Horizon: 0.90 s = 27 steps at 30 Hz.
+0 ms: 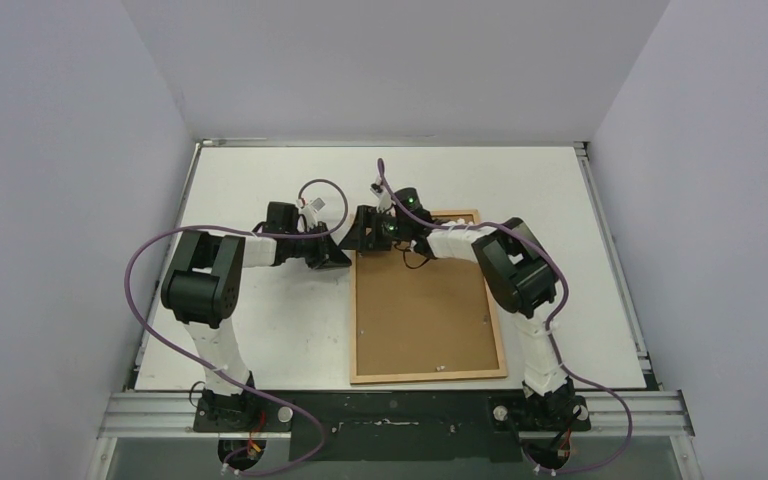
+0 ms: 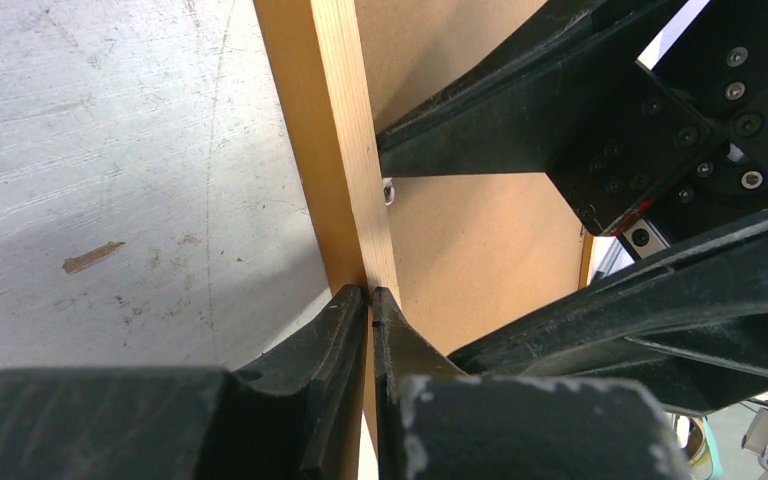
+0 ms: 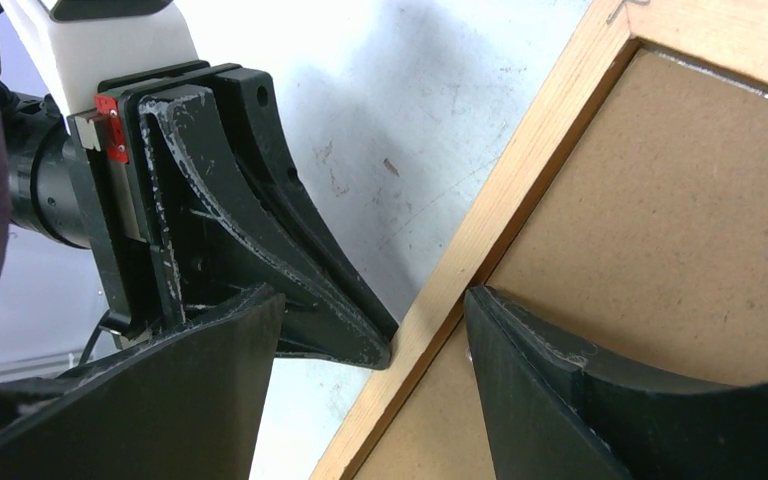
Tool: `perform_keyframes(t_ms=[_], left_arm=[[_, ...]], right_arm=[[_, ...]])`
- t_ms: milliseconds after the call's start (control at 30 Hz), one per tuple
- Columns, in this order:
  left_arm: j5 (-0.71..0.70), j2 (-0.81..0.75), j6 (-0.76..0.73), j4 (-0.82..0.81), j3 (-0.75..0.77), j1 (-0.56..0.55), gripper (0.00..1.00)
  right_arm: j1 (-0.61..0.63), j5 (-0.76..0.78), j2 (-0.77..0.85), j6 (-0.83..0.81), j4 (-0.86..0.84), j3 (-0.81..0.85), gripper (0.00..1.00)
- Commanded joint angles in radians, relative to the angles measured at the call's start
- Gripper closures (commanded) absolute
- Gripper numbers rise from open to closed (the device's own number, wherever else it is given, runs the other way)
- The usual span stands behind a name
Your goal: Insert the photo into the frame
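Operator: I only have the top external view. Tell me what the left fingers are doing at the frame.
Observer: The left fingers are shut, with their tips at the frame border.
Operator: Report the right fingers.
Observer: The right fingers are open and straddle that border, one over the table, one over the backing board.
Operator: Check for fasteners near them.
Observer: A small metal tab sits at the border's inner edge.
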State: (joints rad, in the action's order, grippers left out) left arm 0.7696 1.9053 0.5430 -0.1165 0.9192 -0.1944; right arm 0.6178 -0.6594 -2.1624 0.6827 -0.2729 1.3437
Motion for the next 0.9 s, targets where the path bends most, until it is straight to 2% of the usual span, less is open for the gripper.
perform_keyframes(t_ms=[0,233,867], left_arm=[[-0.069,-0.006,-0.027,0.015,0.018,0.010,0.95],[-0.069,-0.012,-0.029,0.014,0.012,0.010,0.95],[-0.069,-0.013,-0.021,0.007,0.007,0.013,0.96]], right_arm=[[-0.011,-0.007,0.079,0.015,0.001,-0.025,0.32],[-0.050,0.016,0.112,0.043,-0.108,-0.043,0.31],[-0.012,0.007,0.063,0.038,-0.076,-0.093,0.32]])
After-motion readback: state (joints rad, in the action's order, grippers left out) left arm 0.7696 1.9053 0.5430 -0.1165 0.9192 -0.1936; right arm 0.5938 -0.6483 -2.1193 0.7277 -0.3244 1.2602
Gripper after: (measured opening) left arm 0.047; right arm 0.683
